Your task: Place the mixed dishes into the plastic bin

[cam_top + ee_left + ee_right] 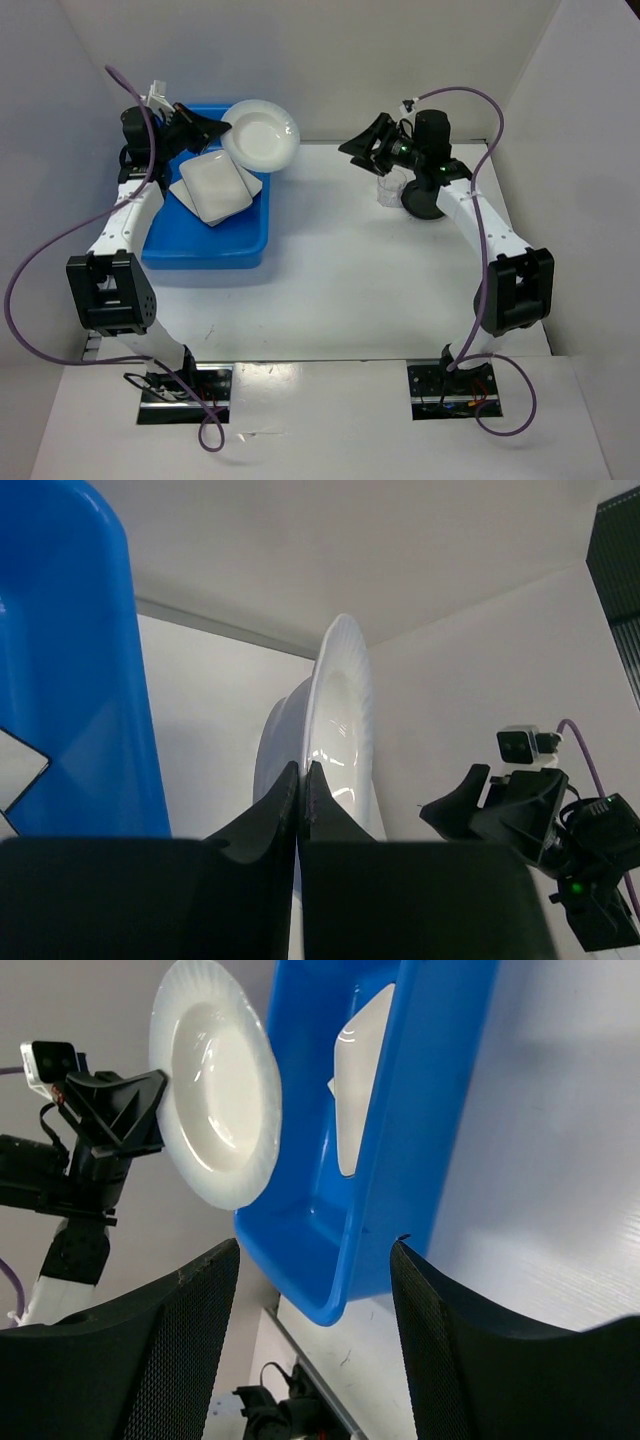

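Left gripper [224, 128]: jaws clamped on the rim of the round white shallow dish [262, 135], which is held tilted on edge.
Blue plastic bin [205, 252]: directly below this gripper; the held dish overhangs the bin's far right corner.
Stacked white squarish dishes [212, 187]: lying inside the bin, below and nearer than the left fingertips.
Right gripper [356, 146]: jaws apart, holding nothing.
Small clear cup [388, 190]: on the table just below the right gripper.
Round black bowl [425, 203]: just beside the cup, partly hidden under the right arm.
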Robot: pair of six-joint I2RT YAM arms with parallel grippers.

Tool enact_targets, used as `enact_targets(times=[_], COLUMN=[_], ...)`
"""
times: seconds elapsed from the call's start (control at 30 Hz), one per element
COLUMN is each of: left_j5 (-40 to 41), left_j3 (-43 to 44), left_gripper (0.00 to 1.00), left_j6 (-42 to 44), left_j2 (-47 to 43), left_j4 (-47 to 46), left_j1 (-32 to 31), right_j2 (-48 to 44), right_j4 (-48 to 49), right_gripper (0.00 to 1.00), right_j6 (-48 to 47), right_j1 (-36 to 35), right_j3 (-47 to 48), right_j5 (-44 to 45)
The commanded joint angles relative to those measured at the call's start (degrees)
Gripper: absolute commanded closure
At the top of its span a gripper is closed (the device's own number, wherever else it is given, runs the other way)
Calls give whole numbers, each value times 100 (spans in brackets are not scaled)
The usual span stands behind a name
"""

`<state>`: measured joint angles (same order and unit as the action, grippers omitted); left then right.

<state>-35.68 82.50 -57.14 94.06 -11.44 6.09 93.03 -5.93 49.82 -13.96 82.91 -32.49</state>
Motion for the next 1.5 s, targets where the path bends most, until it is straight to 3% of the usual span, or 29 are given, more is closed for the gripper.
enact_targets(times=[0.0,0.17,0.43,0.73,1.47], left_j5=[271,1430,2346,2917,3445], left_j3=[310,381,48,-621,-1025], left_gripper=[100,100,100,100,98], left_j6=[70,774,1038,1030,1302], left_j2=[-37,-37,-37,358,1439], left_j4=[-158,484,766,766,652], left_j1=[-134,50,630,631,631], right_j2=[-355,-593,-927,-1401,-1631], right_j4=[268,136,-241,-637,-813], right_gripper=[33,33,31,31,31], right_j6=[-183,-307,-702,-1071,-1124], right_j1=[-37,77,358,1333,1879], right_j3=[-73,-258,-644,-1127,-1418], right_j5=[-179,-29,-29,-346,-328])
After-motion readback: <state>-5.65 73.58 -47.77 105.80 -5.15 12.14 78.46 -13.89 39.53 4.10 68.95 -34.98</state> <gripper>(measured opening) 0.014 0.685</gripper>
